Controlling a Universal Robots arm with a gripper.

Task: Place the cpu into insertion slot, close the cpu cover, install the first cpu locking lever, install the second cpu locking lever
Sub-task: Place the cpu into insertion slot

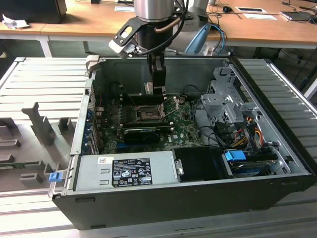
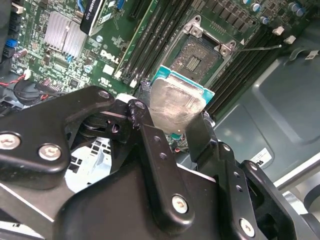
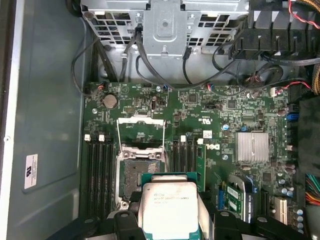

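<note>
My gripper [image 1: 157, 89] hangs inside the open computer case, shut on the cpu [image 1: 148, 88], a pale silver square chip. In both wrist views the cpu [image 2: 177, 102] [image 3: 167, 205] sits clamped by its edges between the black fingers [image 2: 150, 137], a little above the green motherboard [image 3: 200, 107] and just short of the insertion slot [image 3: 141, 172] [image 2: 202, 52]. The slot [image 1: 147, 113] lies bare, its dark contact field showing. The cpu cover [image 3: 141, 132] stands swung up at the slot's far side. A thin locking lever [image 2: 260, 48] sticks out, released.
Memory slots [image 3: 97, 160] flank the socket on both sides. A long black card [image 1: 141, 133] lies beside it, a silver heatsink [image 3: 251, 146] further off. The power supply [image 1: 124, 171], drive cage [image 1: 223, 99] and loose cables [image 1: 247, 129] crowd the case.
</note>
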